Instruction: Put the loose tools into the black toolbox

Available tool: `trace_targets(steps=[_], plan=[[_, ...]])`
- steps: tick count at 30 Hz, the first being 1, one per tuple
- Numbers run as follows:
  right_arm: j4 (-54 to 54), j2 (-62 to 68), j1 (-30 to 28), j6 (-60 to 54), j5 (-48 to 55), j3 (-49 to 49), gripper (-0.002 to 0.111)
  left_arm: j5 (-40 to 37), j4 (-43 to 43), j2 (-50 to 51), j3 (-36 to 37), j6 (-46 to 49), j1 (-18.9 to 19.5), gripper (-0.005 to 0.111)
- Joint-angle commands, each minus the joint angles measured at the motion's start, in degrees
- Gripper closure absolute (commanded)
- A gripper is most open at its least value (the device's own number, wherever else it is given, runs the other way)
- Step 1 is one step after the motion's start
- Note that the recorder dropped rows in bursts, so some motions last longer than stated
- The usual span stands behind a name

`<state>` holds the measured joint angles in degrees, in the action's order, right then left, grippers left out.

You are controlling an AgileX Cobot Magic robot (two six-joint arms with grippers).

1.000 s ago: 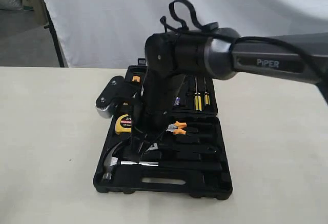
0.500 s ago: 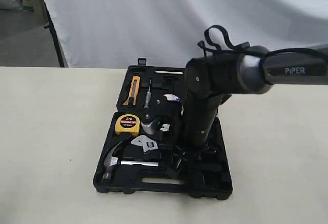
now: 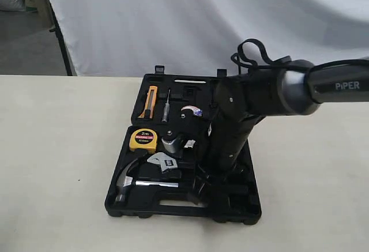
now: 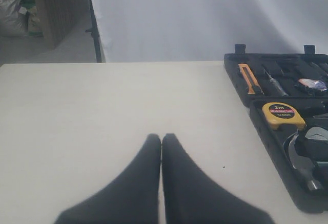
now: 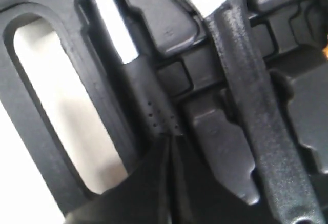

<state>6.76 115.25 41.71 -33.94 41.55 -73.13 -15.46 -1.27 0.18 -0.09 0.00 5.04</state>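
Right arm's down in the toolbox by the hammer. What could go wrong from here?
1. The wrench lies slanted over the moulded ridges and seems not to be down in a recess. The toolbox lid might not close over it.
2. The right gripper is shut, with its tips at the hammer handle. Pushing lower could jam against it or shove the toolbox.

Worktop (image 3: 57, 148) left of the black toolbox (image 3: 230, 213) lay bare: wide passage. Right arm (image 3: 236, 125) slanted over the toolbox's right half, barring reach from that side. Right claw (image 5: 169, 136) sat low by the toolbox's front edge, tips together at the hammer (image 3: 134, 181) handle, with the wrench (image 3: 164, 161) just beside: tight quarters. The toolbox's left half stood open from above.
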Motion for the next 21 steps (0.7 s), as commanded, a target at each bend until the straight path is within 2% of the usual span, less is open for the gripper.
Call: trace_targets(steps=[1,13,21], plan=[[0.64,-1.31,-0.32,2.48,-2.59,-0.18,0.109,0.04,-0.46,-0.18,0.09,0.00,-0.30,0.106],[3.07,-12.91,-0.22,11.76,-7.23,0.67,0.109,0.04,-0.46,-0.18,0.09,0.00,-0.30,0.106],[3.64,-19.21,-0.22,12.70,-15.56,9.87,0.109,0.04,-0.46,-0.18,0.09,0.00,-0.30,0.106]])
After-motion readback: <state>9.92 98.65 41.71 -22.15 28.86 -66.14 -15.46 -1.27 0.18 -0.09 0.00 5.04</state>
